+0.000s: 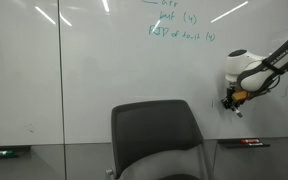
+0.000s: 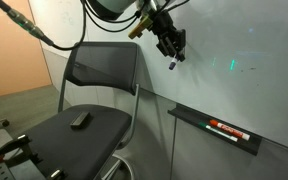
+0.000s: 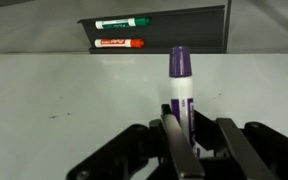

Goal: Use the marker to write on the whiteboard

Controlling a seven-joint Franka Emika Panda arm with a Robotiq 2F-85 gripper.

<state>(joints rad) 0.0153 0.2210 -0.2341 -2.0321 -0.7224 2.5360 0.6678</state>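
Observation:
The whiteboard (image 1: 94,70) is a wide glossy white wall board with a vertical seam and green handwriting at the top; it also shows in an exterior view (image 2: 234,60) and in the wrist view (image 3: 74,100). My gripper (image 3: 181,135) is shut on a purple-capped white marker (image 3: 180,85), which points mostly down. In both exterior views the gripper (image 1: 232,100) (image 2: 170,45) holds the marker (image 2: 172,62) close to the board; I cannot tell whether the tip touches.
A grey chair (image 1: 154,140) (image 2: 94,110) stands in front of the board, with a small dark object (image 2: 80,120) on its seat. A marker tray (image 3: 154,30) (image 2: 219,128) under the board holds a green and a red marker. Another tray (image 1: 4,151) sits at far left.

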